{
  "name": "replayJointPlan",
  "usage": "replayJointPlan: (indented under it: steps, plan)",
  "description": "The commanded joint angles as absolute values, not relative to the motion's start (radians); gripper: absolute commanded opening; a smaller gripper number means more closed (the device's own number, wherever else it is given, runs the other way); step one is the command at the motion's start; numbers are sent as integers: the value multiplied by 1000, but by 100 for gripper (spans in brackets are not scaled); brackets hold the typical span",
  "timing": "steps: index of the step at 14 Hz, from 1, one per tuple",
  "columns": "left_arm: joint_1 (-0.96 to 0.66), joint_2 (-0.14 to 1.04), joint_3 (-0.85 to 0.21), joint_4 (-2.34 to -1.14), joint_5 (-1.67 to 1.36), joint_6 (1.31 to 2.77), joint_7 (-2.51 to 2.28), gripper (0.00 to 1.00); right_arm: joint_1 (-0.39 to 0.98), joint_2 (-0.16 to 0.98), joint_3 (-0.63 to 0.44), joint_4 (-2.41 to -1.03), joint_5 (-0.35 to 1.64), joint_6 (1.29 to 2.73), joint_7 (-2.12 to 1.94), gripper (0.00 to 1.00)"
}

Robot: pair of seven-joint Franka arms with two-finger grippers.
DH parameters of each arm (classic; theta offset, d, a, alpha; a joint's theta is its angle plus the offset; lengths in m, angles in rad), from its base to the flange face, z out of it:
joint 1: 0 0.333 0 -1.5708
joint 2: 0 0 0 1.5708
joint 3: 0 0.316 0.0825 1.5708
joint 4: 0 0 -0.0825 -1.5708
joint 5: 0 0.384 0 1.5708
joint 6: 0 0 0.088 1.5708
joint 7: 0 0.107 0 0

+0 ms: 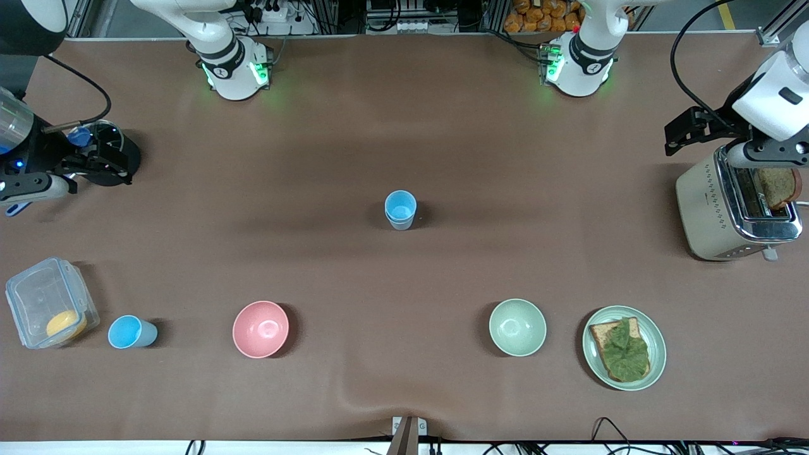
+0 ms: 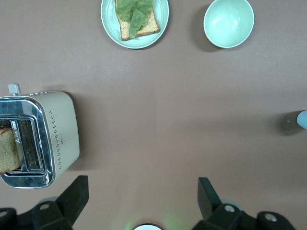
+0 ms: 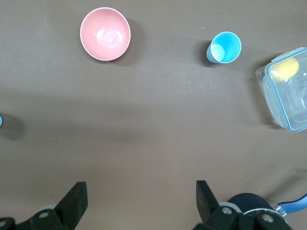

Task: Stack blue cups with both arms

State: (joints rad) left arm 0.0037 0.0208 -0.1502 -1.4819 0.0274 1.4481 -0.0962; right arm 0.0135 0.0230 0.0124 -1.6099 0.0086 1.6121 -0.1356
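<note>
Front view: stacked blue cups (image 1: 400,209) mid-table, well apart from both spread, empty fingers.

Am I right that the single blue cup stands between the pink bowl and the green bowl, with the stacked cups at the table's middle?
Not quite. The front view shows the single blue cup between the clear container and the pink bowl, not between the two bowls. The green bowl sits toward the left arm's end. The stacked cups do stand at the middle.
</note>
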Motion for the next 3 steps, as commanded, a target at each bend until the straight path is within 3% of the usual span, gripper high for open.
replayJointPlan:
  steps: [1, 3]
  plan:
    - [9, 14, -152, -1480, 20, 1434, -98, 100, -9, 2, 28, -1631, 5, 1612, -127, 100]
    - [8, 17, -152, -1482, 18, 1434, -100, 100, -9, 2, 28, -1631, 5, 1612, -129, 100]
